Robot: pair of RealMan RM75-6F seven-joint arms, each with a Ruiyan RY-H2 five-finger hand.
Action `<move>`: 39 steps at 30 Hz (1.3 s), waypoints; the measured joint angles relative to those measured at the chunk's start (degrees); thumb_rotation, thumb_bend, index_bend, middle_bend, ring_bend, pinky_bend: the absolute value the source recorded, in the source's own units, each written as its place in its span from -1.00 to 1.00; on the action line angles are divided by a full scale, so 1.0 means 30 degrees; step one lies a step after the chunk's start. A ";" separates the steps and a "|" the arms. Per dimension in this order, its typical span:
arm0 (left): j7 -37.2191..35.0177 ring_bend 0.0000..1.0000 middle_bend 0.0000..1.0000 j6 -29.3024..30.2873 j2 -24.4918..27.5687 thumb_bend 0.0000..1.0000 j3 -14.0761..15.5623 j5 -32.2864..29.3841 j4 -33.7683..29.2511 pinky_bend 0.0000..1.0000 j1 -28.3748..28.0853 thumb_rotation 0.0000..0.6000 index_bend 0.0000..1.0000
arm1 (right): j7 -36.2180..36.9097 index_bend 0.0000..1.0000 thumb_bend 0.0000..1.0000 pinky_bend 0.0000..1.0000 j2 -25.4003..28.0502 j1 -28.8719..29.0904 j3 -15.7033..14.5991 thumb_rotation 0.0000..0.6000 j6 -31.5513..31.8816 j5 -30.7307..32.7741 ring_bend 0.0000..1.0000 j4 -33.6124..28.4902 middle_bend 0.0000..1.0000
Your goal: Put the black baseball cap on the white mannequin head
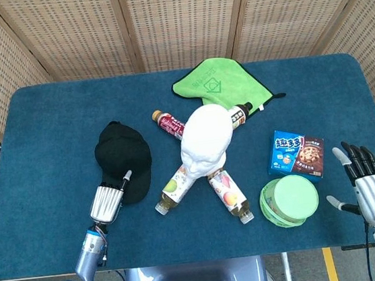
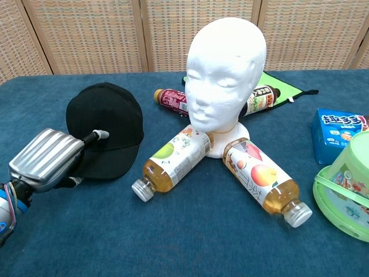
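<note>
Black baseball cap point(image 2: 105, 130) brim lies under left hand point(image 2: 48, 158) fingers point(image 2: 97, 136).

The left hand point(image 2: 47, 160) has a ribbed silver metal back, black fingers point(image 2: 92, 138) with pale grey tips and a blue-grey wrist, and the right hand point(image 1: 369, 187) looks alike.

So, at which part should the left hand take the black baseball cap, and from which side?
Probably the brim. The black baseball cap lies crown-up, its flat brim pointing toward the robot's near edge, right at the left hand. Coming from that near side, the fingers could pinch the thin brim; the rounded crown offers less to clamp. The white mannequin head stands upright to the right.
</note>
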 measured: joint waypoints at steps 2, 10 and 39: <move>0.0034 0.65 0.72 0.0039 -0.0174 -0.08 0.0101 0.0065 0.0447 0.40 -0.0112 1.00 0.10 | -0.0033 -0.99 -0.90 -1.00 -0.0017 0.0000 -0.0009 1.00 -0.0019 0.0024 -1.00 -0.0004 -1.00; 0.0431 0.69 0.79 0.0882 -0.0339 0.14 0.0728 0.0645 0.1929 0.43 -0.0660 1.00 0.61 | 0.0005 -0.99 -0.90 -1.00 -0.0006 0.0031 0.0022 1.00 -0.0067 0.0104 -1.00 0.0016 -1.00; 0.3463 0.73 0.81 0.4146 0.3689 0.34 0.2138 0.2066 0.1773 0.49 -0.1974 1.00 0.65 | 0.0278 -0.99 -0.90 -1.00 0.0121 -0.0040 0.0047 1.00 0.0141 0.0134 -1.00 -0.0017 -1.00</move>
